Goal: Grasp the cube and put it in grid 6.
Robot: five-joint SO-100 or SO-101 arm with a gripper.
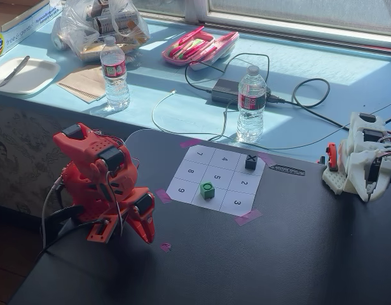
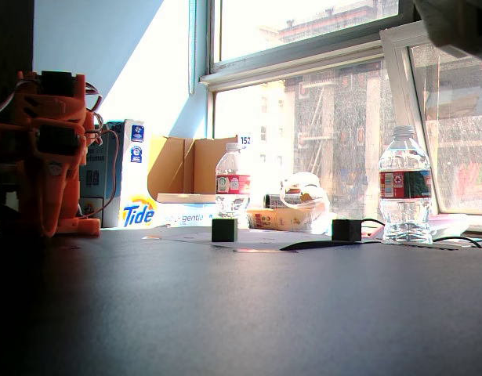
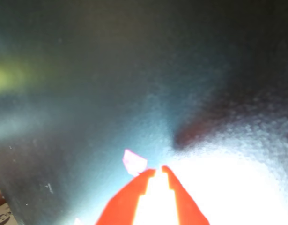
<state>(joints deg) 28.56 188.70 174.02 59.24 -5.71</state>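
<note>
The green cube [image 1: 208, 189] with a dark ring on top stands on the paper grid [image 1: 182, 188], in the near-row cell between 9 and 3, below 5. That cell shows no digit, and no 6 is visible anywhere on the sheet. Against the window light, the cube [image 2: 224, 229] looks dark in the low fixed view. My orange gripper [image 1: 148, 236] points down at the black table, well left of the grid and apart from the cube. In the wrist view the gripper [image 3: 158, 168] has its tips together over bare table, with nothing between them.
A black cube marked X [image 1: 250, 161] sits in the grid's far right cell. A pink tape scrap [image 1: 164, 246] lies by the gripper tip. Two water bottles [image 1: 251, 103], cables and a white device [image 1: 360, 159] stand beyond and to the right of the grid.
</note>
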